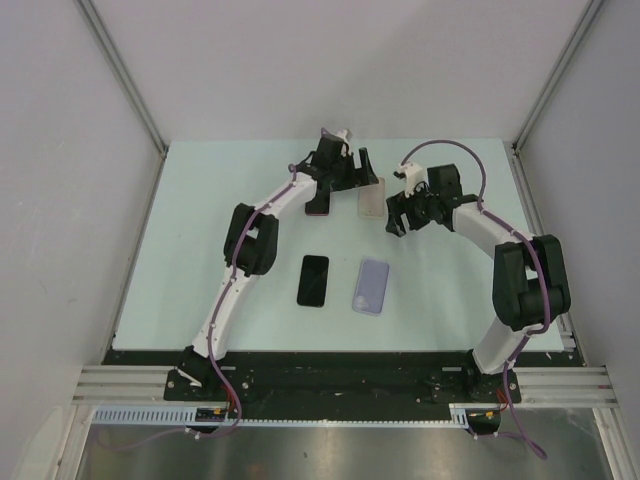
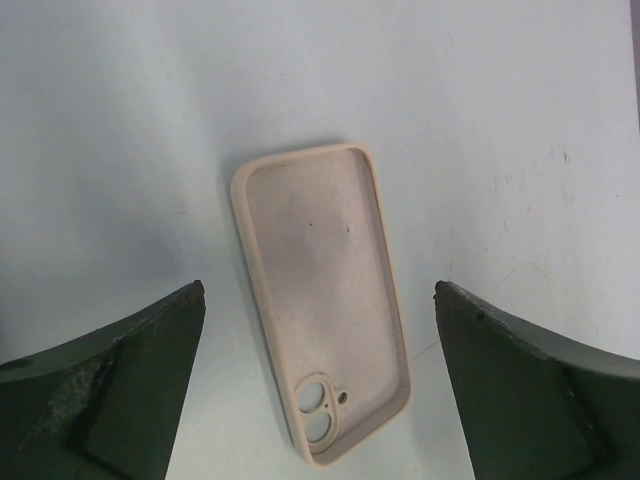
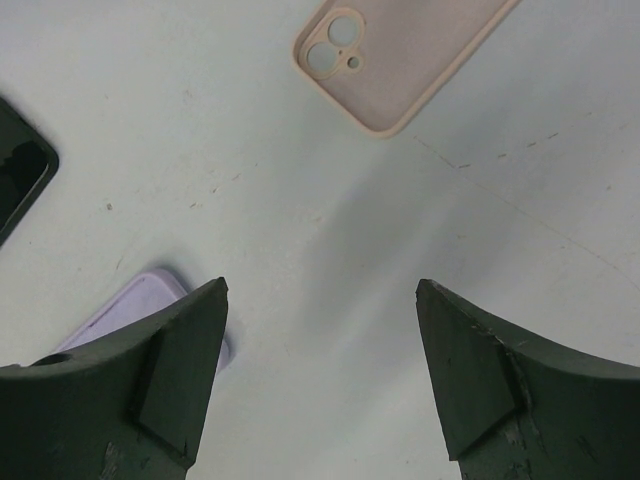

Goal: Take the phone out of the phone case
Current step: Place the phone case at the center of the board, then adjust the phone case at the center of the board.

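The pink case (image 2: 315, 260) lies flat and empty on the table (image 1: 200, 200) with its inside facing up. The left gripper (image 2: 320, 290) hangs right over it, jaws wide open and holding nothing. The right gripper (image 3: 321, 285) is just to the right of the pink case, its jaws wide open and empty too. The black phone (image 1: 313, 280) lies flat, closer to the arm bases than the pink case and not touching it, with a purple case (image 1: 371, 286) beside it.
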### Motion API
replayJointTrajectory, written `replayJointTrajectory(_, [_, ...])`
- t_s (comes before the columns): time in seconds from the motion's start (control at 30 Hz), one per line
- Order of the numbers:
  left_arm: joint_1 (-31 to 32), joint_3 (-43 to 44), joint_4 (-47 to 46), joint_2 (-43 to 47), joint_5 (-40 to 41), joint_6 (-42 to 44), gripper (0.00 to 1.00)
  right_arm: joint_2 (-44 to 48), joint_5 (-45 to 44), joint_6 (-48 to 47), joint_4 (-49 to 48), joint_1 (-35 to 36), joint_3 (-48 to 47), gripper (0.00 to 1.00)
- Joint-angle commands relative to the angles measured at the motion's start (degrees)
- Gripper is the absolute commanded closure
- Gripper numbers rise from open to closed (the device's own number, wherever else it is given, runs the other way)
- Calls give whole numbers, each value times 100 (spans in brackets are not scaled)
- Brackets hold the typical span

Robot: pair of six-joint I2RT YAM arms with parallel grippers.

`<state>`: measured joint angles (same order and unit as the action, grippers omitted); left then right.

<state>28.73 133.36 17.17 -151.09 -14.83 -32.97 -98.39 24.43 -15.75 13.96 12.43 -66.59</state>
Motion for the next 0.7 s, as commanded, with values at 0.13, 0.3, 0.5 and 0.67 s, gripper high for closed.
replayJointTrajectory(0.13, [-52,68,-135,1052,-740,124,0,293,142,-358,941,137,-92,22])
replayJointTrajectory(0.3, [-201,-808,-135,2116,-1021,484,0,601,-341,-605,1127,515,198,22])
replayJointTrajectory(0.5, [-614,-2714,-109,3918,-1102,1371,0,567,-957,-913,1030,981,542,34])
replayJointTrajectory(0.67, [-982,-4053,-82,5096,-654,2022,0,470,-1027,-825,1241,1148,568,44])
